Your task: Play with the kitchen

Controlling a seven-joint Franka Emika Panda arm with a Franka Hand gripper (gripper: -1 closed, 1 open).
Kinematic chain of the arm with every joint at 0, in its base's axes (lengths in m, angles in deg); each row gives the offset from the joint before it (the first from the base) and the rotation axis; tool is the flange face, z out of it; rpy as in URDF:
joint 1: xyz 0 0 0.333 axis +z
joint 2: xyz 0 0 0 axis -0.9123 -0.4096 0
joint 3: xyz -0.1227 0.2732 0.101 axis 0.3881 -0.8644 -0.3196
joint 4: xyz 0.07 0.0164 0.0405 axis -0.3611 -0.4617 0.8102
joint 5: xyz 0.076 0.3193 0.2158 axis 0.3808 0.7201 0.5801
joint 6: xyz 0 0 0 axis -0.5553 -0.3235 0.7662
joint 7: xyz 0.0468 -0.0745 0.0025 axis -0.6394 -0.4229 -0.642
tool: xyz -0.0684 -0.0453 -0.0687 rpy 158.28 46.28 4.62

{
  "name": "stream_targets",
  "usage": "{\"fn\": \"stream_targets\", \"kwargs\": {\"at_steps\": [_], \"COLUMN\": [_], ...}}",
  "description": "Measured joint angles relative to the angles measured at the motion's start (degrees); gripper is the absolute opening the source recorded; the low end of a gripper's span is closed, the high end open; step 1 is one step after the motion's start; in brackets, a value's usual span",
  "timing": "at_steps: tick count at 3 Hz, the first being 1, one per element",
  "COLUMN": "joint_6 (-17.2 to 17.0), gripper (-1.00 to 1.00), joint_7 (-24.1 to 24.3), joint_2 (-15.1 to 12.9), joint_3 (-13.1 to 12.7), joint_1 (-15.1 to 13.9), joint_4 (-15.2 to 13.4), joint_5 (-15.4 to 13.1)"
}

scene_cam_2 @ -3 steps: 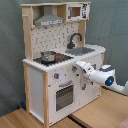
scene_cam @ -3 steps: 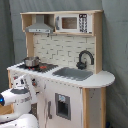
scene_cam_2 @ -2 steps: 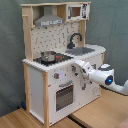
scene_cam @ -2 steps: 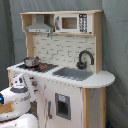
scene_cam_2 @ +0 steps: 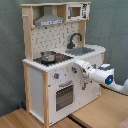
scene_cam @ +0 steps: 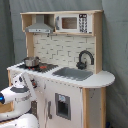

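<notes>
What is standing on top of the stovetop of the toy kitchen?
A small metal pot stands on the stovetop, at its back burner. What is inside the pot cannot be seen in both exterior views.

Light: I see soft, even, moderately bright light in both exterior views.
Shadows: faint.
Focus: I get blurred detail throughout.

No lettering, brand or number could be made out anywhere. The microwave (scene_cam: 73, 22) up top on the kitchen (scene_cam: 62, 55) carried a dark keypad strip at the first exterior view's right of its window, but its marks were too small to read. The oven door (scene_cam_2: 64, 95) and the white arm (scene_cam_2: 102, 78) showed no legible label either.
</notes>
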Motion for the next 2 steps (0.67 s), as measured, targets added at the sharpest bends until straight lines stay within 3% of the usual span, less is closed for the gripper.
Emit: {"fn": "stream_targets", "kwargs": {"at_steps": [2], "joint_6": [0.59], "gripper": [-1.00], "joint_7": [-11.62], "joint_2": [-1.97], "joint_3": [0.09], "joint_1": [-0.18], "joint_4": [-0.09], "joint_5": [-0.03]}}
